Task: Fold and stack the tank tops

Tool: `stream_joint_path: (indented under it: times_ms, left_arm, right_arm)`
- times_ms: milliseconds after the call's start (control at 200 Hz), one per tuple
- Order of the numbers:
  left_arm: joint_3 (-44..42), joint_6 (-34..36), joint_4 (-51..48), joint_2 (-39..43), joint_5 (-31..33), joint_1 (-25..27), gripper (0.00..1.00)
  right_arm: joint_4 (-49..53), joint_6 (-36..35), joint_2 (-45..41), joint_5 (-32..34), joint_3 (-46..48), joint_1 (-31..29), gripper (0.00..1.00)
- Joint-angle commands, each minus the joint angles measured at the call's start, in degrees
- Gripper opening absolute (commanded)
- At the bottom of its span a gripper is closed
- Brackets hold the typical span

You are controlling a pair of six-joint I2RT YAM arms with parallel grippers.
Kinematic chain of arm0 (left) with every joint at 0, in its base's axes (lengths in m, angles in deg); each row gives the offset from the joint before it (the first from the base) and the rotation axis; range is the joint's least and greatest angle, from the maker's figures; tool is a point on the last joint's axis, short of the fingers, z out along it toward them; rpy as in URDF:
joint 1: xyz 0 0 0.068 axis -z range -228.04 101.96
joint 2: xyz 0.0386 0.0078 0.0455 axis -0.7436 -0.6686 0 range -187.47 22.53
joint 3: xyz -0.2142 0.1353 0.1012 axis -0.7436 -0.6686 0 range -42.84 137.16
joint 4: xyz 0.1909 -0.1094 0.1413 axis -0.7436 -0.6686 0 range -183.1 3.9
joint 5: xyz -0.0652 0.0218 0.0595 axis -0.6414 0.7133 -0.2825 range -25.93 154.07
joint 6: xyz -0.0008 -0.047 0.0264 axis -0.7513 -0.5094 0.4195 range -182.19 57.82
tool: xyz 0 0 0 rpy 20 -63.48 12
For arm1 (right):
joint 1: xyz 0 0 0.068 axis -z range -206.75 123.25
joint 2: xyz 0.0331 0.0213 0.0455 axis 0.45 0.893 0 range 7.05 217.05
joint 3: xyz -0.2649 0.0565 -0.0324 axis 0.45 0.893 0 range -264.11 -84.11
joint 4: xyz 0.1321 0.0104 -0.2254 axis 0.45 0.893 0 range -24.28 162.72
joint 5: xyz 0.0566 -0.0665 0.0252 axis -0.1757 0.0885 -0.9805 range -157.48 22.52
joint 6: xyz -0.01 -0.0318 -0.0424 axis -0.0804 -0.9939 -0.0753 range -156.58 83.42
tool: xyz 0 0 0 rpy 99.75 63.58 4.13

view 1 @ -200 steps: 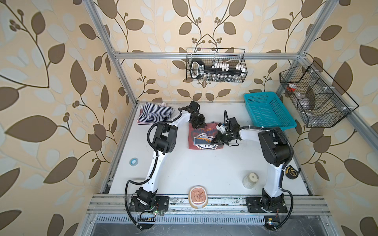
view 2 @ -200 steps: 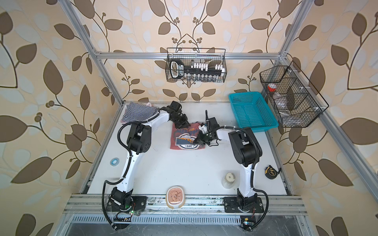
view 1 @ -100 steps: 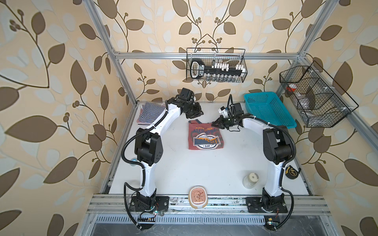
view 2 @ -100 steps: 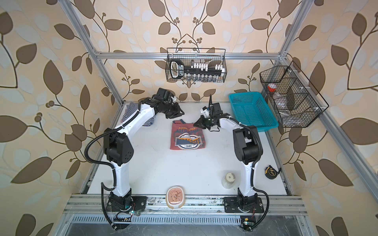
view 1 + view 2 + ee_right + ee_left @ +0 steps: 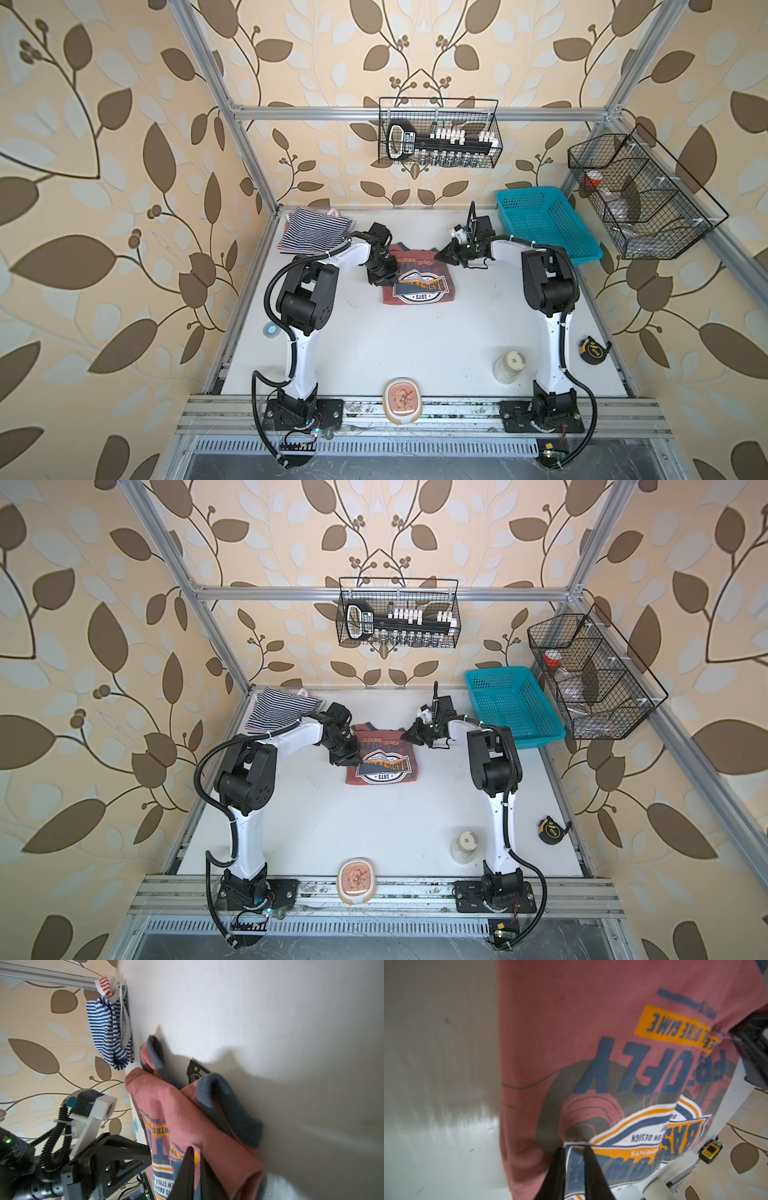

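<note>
**red top:** the dusty red tank top (image 5: 419, 286) lies print-up toward the rear middle of the bench (image 5: 415, 340), with the dark-trimmed straps at its rear end.
**left gripper:** the left gripper (image 5: 574, 1148) is down at the top's left edge. In its wrist view the fingers sit nearly together with a flap of the badge print between them, but they're still part open, not pinching the cloth.
**right gripper:** the right gripper (image 5: 196, 1153) is at the top's rear right corner, by the straps. Its jaws are narrow and red cloth bunches up around them, so that looks like a pinch.
**why held like that:** with one arm on each side the fabric stays square. My guess is they're straightening the top's edges.
**stack:** the navy-and-white striped top (image 5: 311, 235) sits folded in the rear left corner, and the red-and-white striped top (image 5: 105, 984) peeks out at its rear edge. Parking them there probably keeps the middle free for folding.
**blue basket:** the blue basket (image 5: 582, 255) is in the rear right corner and looks empty.
**back-wall wire basket:** the back-wall wire basket (image 5: 440, 100) holds a black tool plus a row of small white and metal bits.
**right-wall wire basket:** the right-wall wire basket (image 5: 673, 245) has something red-lidded in one compartment, and the rest is too murky to call.
**progress:** two folded, one in hand, I reckon.
</note>
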Motion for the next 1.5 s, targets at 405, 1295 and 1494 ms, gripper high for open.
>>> stream_joint_path:
  times_ms: [405,1295,1494]
  left_arm:
    - [4.96,10.46,-11.43,9.85,17.32,-0.83,0.74]
    - [-2.71,5.63,15.24,-6.48,5.36,-1.04,0.81]
    - [-5.08,4.36,16.57,-7.14,3.91,0.16,0.81]
  right_arm:
    - [-1.66,-5.28,-11.32,-3.44,9.52,1.95,0.35]
    - [2.16,-13.55,-12.24,-2.20,21.95,3.85,0.46]
    - [1.85,-13.10,-9.93,-1.55,21.49,0.99,0.47]
